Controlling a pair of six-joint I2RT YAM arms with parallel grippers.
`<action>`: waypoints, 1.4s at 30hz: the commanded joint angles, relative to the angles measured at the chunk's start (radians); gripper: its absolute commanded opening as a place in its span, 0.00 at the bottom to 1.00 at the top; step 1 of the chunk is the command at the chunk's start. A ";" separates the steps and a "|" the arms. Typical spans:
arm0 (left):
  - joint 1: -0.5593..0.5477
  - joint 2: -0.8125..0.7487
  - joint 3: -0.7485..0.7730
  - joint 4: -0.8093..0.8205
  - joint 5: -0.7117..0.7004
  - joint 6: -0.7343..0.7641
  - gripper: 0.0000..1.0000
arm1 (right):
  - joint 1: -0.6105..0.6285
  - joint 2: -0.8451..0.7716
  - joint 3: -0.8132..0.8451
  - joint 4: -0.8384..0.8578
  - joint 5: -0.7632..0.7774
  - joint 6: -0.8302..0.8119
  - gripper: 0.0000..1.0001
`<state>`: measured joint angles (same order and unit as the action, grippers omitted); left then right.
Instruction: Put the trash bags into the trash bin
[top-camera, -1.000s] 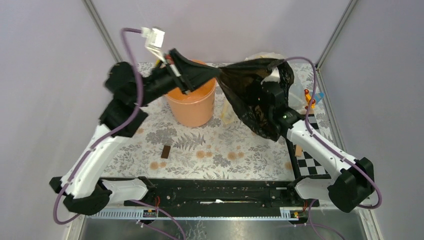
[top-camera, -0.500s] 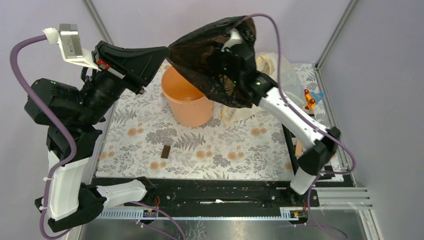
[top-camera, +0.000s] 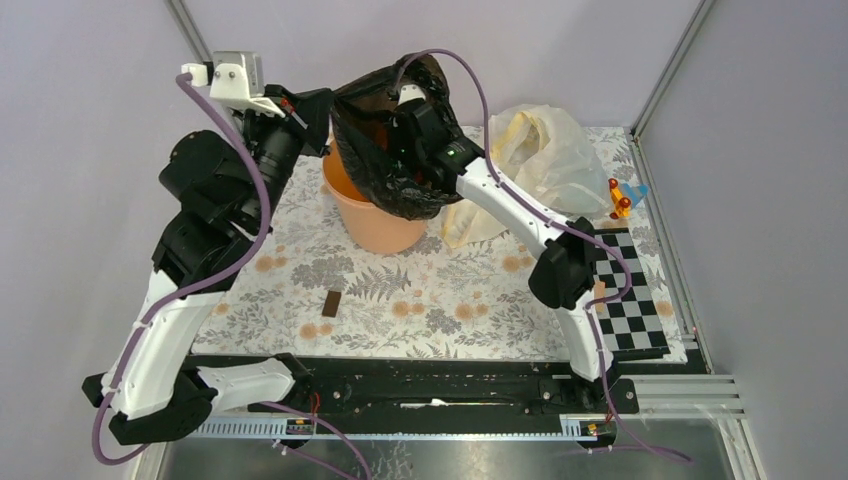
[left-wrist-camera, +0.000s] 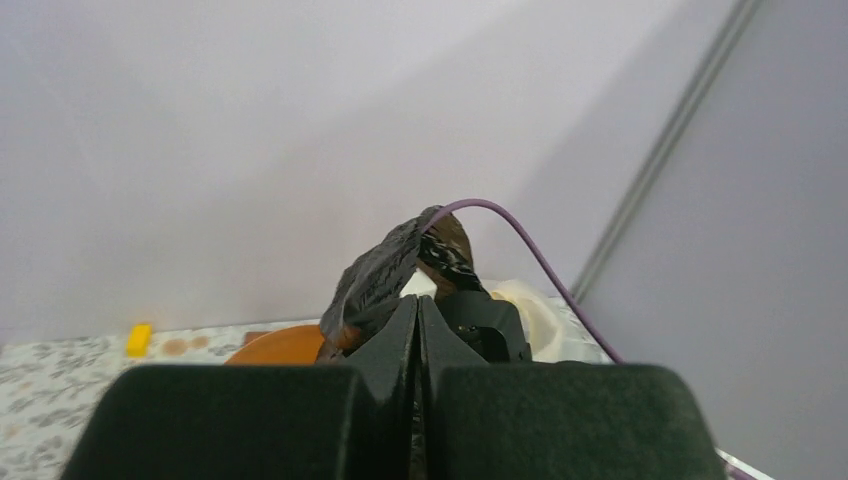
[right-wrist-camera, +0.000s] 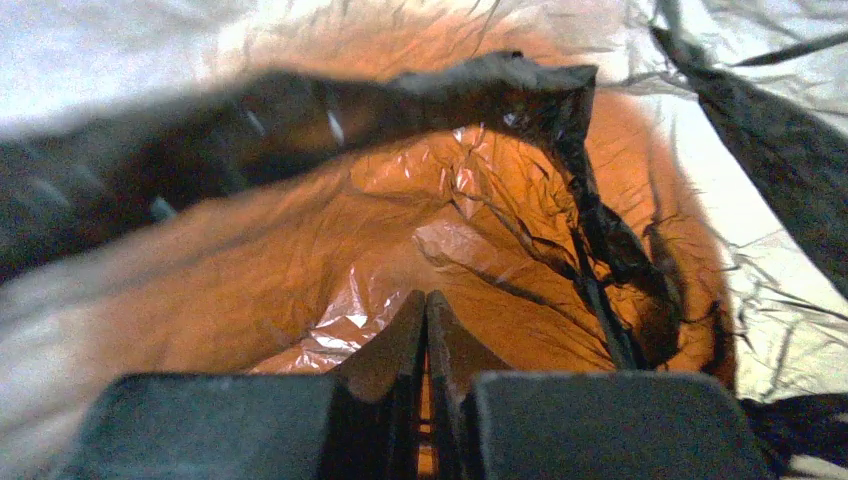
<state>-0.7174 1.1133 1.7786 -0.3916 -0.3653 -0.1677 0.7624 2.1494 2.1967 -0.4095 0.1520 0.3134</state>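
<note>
The black trash bag (top-camera: 385, 165) hangs stretched over the mouth of the peach-orange trash bin (top-camera: 385, 228), its lower part sagging into and over the bin's right rim. My left gripper (top-camera: 326, 112) is shut on the bag's left edge above the bin's back left rim. In the left wrist view its jaws (left-wrist-camera: 418, 302) pinch the bag (left-wrist-camera: 385, 270), with the bin (left-wrist-camera: 280, 346) behind. My right gripper (top-camera: 408, 100) is wrapped inside the bag. In the right wrist view its jaws (right-wrist-camera: 427, 298) are shut on the bag's film (right-wrist-camera: 330, 240), which glows orange-brown.
A large cream-white plastic bag (top-camera: 545, 150) lies right of the bin. A small brown block (top-camera: 332, 303) lies on the floral mat. A checkerboard (top-camera: 625, 290) and a small coloured toy (top-camera: 622, 197) sit at the right edge. Walls stand close behind.
Both arms carried the stretched bag left from beside the bin, up, then down over the bin's mouth. The left arm swung out and back in. The left gripper stayed shut on it, and the right gripper closed.
</note>
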 joint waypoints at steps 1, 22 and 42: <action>0.005 -0.016 0.075 0.041 -0.157 0.083 0.00 | 0.029 0.036 0.125 -0.069 -0.033 -0.052 0.08; 0.004 0.033 0.038 0.098 -0.175 0.116 0.00 | 0.058 0.070 0.154 -0.014 0.008 -0.064 0.00; 0.157 0.048 -0.117 0.119 -0.079 0.033 0.00 | 0.058 -0.128 0.179 -0.040 -0.087 -0.085 0.38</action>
<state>-0.6186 1.1465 1.6127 -0.3195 -0.5003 -0.1051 0.8196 2.1429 2.3585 -0.5026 0.0921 0.2295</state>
